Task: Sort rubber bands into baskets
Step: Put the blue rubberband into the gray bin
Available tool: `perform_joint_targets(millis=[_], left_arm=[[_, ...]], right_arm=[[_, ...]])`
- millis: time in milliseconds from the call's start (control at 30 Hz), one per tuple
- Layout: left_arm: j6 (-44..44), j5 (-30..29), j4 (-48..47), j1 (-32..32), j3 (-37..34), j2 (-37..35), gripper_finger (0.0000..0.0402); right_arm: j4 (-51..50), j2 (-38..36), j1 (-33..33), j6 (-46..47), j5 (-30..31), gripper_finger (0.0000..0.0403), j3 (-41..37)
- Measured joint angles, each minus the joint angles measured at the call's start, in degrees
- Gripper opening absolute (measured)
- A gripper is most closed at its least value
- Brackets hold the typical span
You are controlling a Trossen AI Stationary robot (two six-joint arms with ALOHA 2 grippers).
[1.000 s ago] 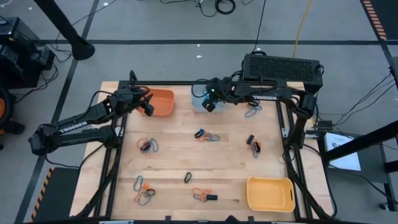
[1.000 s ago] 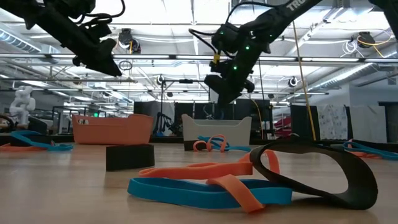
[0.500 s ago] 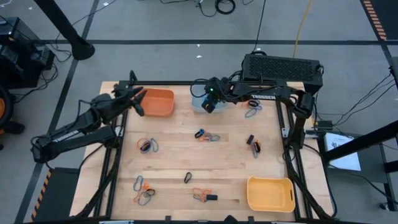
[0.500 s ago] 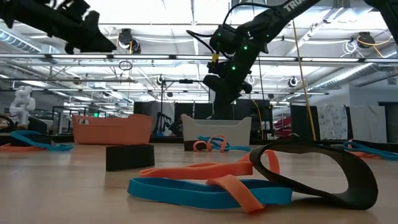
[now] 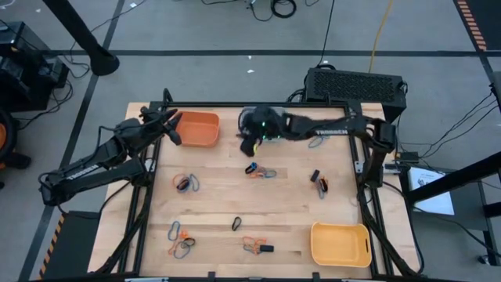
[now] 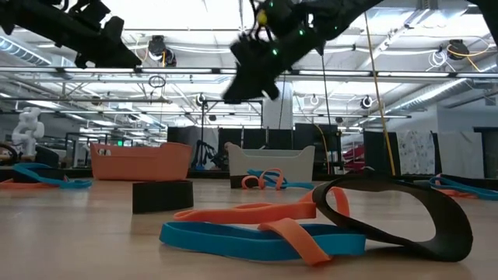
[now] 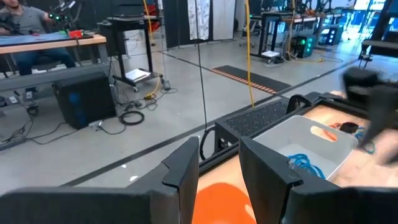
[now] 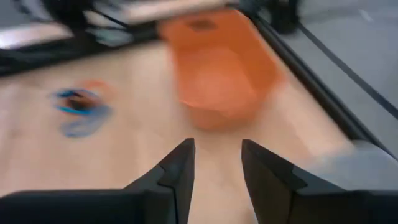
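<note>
Pale wooden planks form the table (image 5: 219, 204), with grey floor around it and a workshop hall seen beyond in the low view. Rubber bands are scattered over the wood in small clusters: thin, flat elastic loops in orange, blue and black, one cluster (image 5: 261, 171) near the table's middle, another (image 5: 186, 183) to the left, more (image 5: 182, 241) along the front edge. In the low view a tangle of orange, blue and black loops (image 6: 311, 222) lies close to the camera.

Three smooth plastic tubs with rounded corners are seen: the orange basket (image 5: 200, 129) at the back left, the pale blue-grey basket (image 7: 298, 146) at the back centre with blue bands inside, and the yellow basket (image 5: 340, 244) at the front right.

The right gripper (image 5: 249, 145) is held above the wood between the orange and pale baskets, blurred; its fingers (image 8: 180, 171) appear parted and nothing is seen between them. The left gripper (image 5: 174, 129) hangs beside the orange basket's left edge, its fingers (image 7: 186, 168) parted and empty.
</note>
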Motion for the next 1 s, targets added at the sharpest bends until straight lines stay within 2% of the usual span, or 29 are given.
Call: perform_joint_targets(millis=[167,333,400,500,633,800,1000], left_arm=[[-0.14,-0.25,0.08,0.0,0.0,0.29,0.0123],[-0.19,-0.43,0.07,0.0,0.0,0.3,0.0123],[-0.19,-0.46,0.07,0.0,0.0,0.3,0.0123],[-0.19,-0.48,0.07,0.01,0.0,0.3,0.0123],[-0.19,-0.48,0.0,0.0,0.0,0.3,0.0123],[-0.16,-0.53,-0.34,0.0,0.0,0.3,0.0123],[0.04,-1.06,-0.41,0.07,0.0,0.3,0.0123]], right_arm=[[10.77,3.49,6.42,-2.8,0.01,0.0123,0.02],[21.12,10.91,11.01,-5.72,-0.01,0.0123,0.14],[21.76,14.51,11.98,-6.29,-0.03,0.0123,2.58],[19.75,20.58,12.77,-6.33,-0.1,0.0123,9.14],[13.46,29.26,13.16,-7.3,-4.03,0.0123,20.35],[8.44,38.62,13.62,-7.59,-6.12,0.0123,33.28],[3.94,46.31,14.01,-7.47,-10.42,0.0123,44.34]])
